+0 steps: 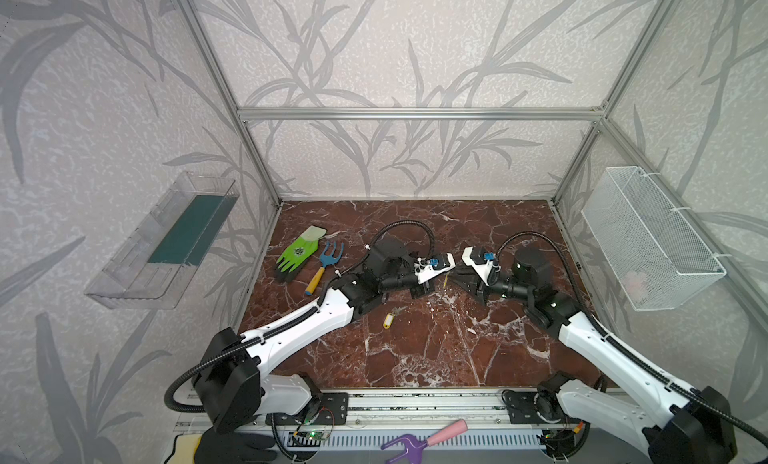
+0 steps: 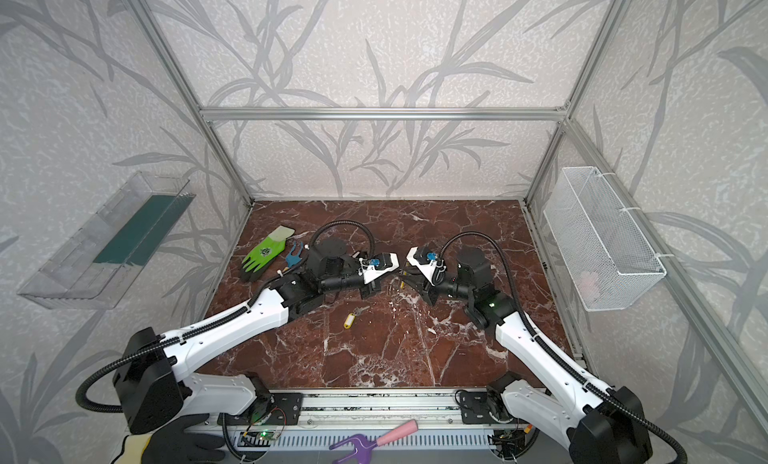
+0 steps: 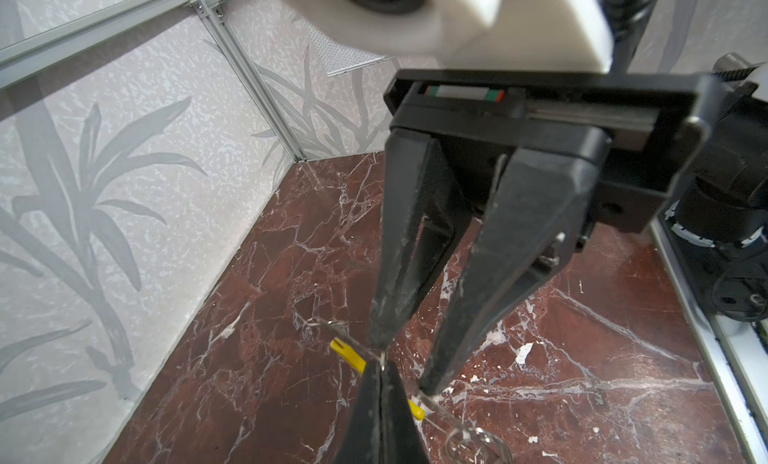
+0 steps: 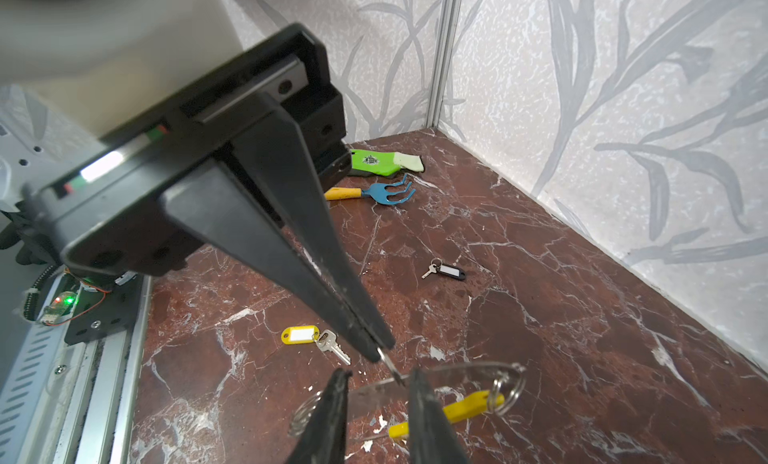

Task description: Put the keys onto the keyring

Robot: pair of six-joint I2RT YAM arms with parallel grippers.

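Note:
The keyring (image 4: 457, 412), a thin grey loop with a yellow segment and small split rings (image 4: 505, 393), hangs just above the table between both grippers. My left gripper (image 3: 380, 368) is shut on the loop's wire; its closed tips also show in the right wrist view (image 4: 380, 352). My right gripper (image 4: 379, 374) stands open, its fingers (image 3: 432, 383) astride the loop without pinching it. A key with a yellow tag (image 1: 388, 320) (image 2: 350, 320) (image 4: 299, 334) lies on the table nearer the front. A key with a black fob (image 4: 446, 271) lies farther back, hidden in both top views.
A green glove (image 1: 300, 252) and a blue hand rake with a yellow handle (image 1: 326, 264) lie at the back left. A white mesh basket (image 1: 648, 237) hangs on the right wall, a clear tray (image 1: 166, 242) on the left wall. A purple-and-pink rake (image 1: 424, 439) lies beyond the front rail.

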